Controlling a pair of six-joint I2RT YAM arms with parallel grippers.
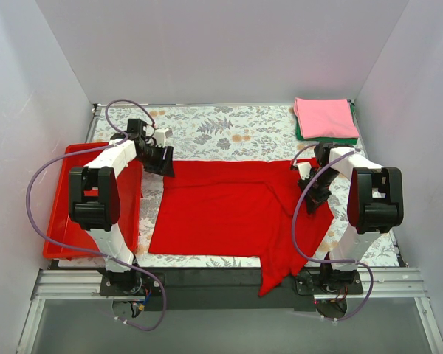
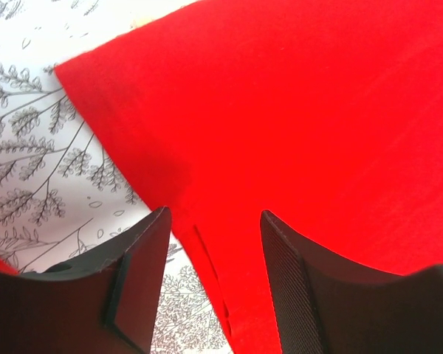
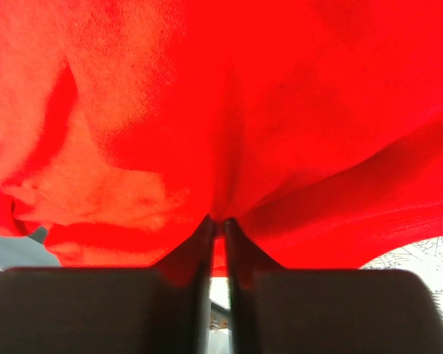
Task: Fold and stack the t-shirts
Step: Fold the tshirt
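Observation:
The bright red t-shirt (image 1: 229, 210) lies spread across the middle of the table, and one part of it (image 1: 275, 271) trails over the near edge. My left gripper (image 1: 161, 158) hovers at the shirt's far left corner. In the left wrist view it (image 2: 214, 221) is open, its fingers standing either side of the red t-shirt's (image 2: 303, 110) edge without pinching it. My right gripper (image 1: 311, 189) is at the shirt's right side. In the right wrist view it (image 3: 218, 221) is shut on a bunched fold of the red t-shirt (image 3: 207, 110). A folded pink t-shirt (image 1: 323, 116) rests on a dark green t-shirt (image 1: 332, 139) at the back right.
A rigid red plastic tray (image 1: 59, 228) sits along the left side, partly under the left arm. The floral tablecloth (image 1: 221, 129) shows behind the red shirt. White walls close in the back and both sides.

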